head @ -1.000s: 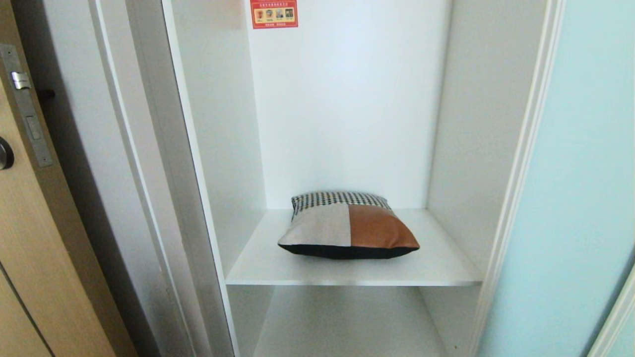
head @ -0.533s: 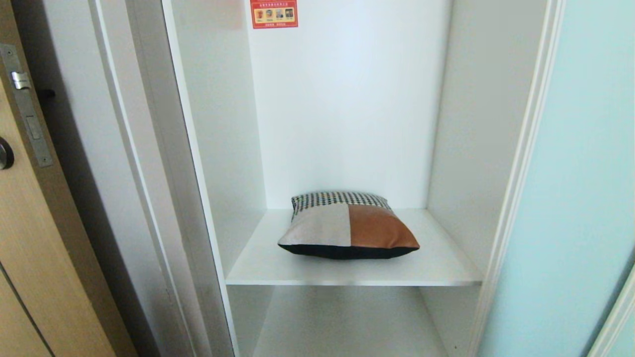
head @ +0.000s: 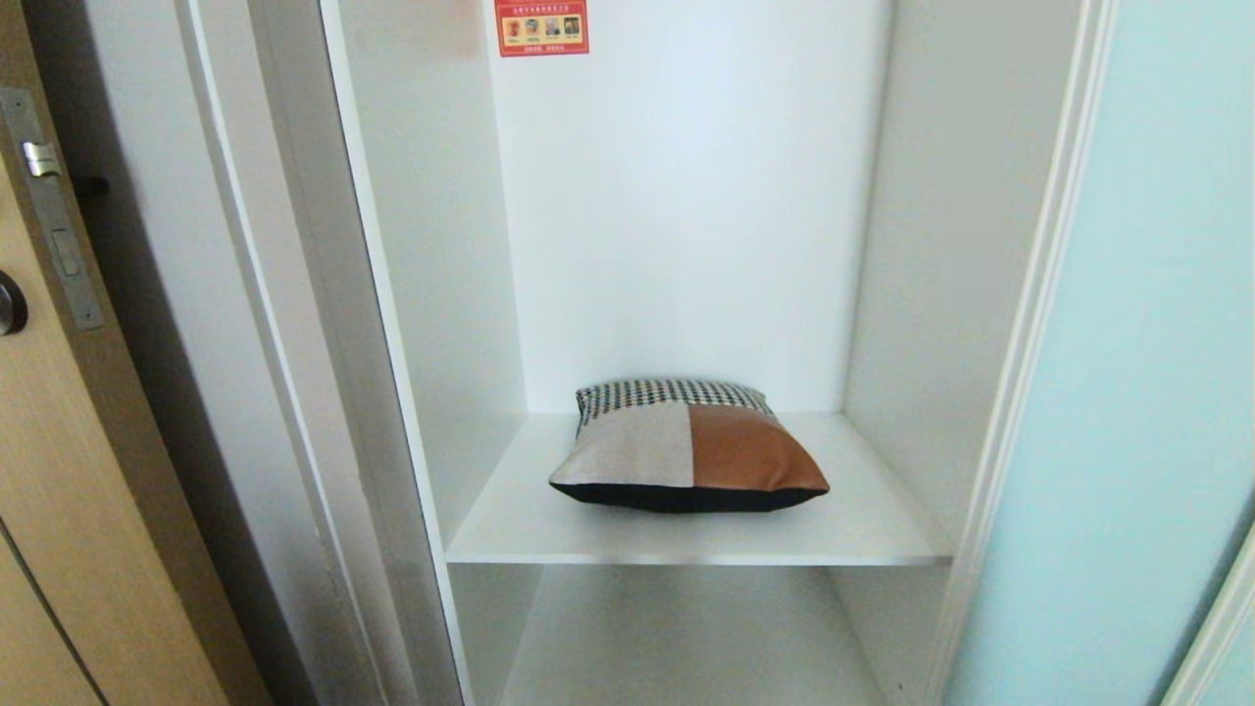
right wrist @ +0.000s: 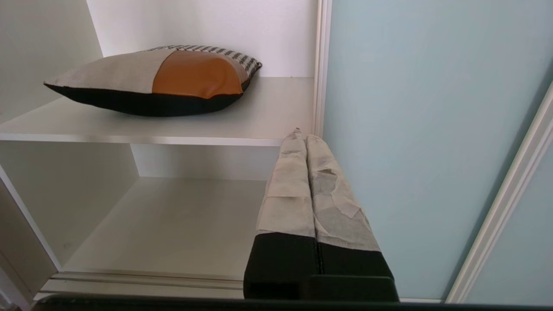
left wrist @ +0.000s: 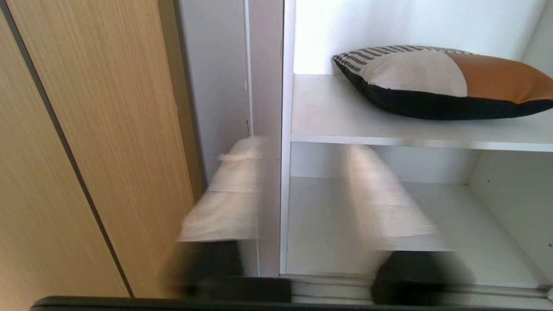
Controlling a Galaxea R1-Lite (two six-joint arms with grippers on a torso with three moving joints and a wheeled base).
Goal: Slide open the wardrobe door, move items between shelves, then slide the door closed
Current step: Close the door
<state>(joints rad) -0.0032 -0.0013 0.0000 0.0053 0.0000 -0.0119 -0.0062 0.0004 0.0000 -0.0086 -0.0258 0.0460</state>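
Note:
The sliding wardrobe door, pale aqua frosted glass, stands slid to the right, so the white compartment is exposed. The only item in view, a patchwork cushion of houndstooth, beige and tan-brown over black, lies on the upper shelf. The lower shelf is bare. Neither arm shows in the head view. In the left wrist view my left gripper hangs low in front of the lower shelf, fingers blurred and apart, holding nothing. My right gripper is shut and empty beside the door's frame, below the cushion.
A light wooden door with a metal lock plate stands at the left, beside the wardrobe's white side panel. A red sticker is on the back wall. The door's bottom track runs along the compartment's front.

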